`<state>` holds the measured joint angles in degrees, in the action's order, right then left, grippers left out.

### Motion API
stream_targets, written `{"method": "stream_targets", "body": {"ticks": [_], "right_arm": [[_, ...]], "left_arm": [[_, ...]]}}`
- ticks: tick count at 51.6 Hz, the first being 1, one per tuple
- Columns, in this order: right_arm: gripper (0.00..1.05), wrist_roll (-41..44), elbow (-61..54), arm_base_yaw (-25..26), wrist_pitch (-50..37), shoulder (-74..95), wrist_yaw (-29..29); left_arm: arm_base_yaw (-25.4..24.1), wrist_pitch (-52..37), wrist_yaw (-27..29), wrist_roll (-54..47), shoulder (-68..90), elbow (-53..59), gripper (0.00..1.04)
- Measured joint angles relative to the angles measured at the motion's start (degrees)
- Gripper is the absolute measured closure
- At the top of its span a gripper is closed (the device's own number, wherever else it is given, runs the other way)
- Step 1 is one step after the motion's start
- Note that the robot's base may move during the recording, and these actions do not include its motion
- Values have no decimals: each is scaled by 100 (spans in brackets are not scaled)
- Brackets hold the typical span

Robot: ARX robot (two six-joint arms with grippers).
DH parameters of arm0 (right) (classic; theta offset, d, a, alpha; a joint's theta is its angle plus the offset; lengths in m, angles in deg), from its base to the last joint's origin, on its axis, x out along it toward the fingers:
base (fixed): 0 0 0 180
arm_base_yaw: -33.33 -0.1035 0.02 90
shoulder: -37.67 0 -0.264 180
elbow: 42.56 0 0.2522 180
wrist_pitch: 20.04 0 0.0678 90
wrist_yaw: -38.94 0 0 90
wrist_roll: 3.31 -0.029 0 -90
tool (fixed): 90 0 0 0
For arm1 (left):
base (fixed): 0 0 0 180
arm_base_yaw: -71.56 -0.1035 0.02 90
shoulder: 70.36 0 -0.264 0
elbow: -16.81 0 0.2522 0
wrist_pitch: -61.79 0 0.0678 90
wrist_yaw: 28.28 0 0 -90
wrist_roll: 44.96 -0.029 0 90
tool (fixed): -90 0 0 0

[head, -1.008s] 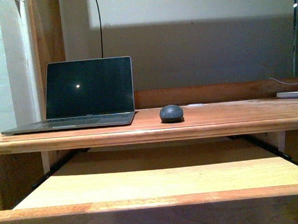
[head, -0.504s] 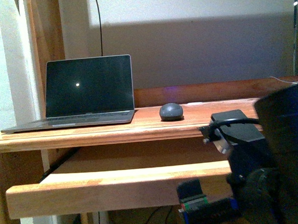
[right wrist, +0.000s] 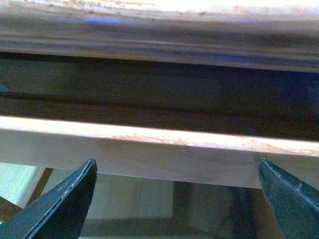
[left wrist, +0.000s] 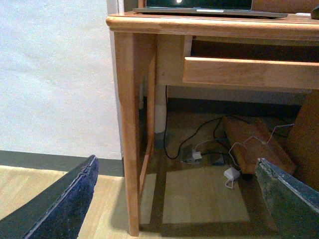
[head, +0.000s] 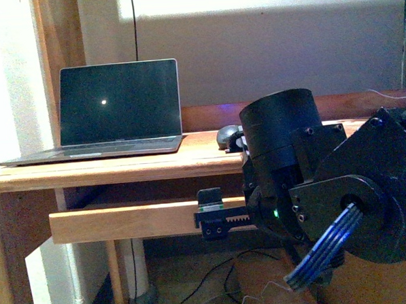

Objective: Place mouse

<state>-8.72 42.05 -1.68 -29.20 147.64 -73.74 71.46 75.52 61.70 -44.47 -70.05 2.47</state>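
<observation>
My left gripper (left wrist: 177, 160) hangs low beside the desk (left wrist: 130, 124), with its fingers wide apart and nothing between them. On the desk top the open laptop (head: 119, 109) stands at the left. Just to its right lies the mouse (head: 227, 135), half hidden behind my right arm (head: 307, 180). The right gripper (right wrist: 177, 164) is also spread and empty. It faces the front of the pull-out shelf (right wrist: 149, 149), lower than the mouse. I judge the mouse light and rigid, but its round matte shell may slip. I would take it low on both sides, across its narrow width.
</observation>
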Motion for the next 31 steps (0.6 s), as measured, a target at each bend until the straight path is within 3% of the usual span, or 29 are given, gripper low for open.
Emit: {"method": "stream_targets", "body": {"ticks": [18,31], "right_arm": [[7,-155,-173,177,-31,-127,55],[7,-280,299,-57,90,188,-205]], "left_arm": [[0,0,0,0,-2,0,8],[0,0,0,0,0,0,8]]}}
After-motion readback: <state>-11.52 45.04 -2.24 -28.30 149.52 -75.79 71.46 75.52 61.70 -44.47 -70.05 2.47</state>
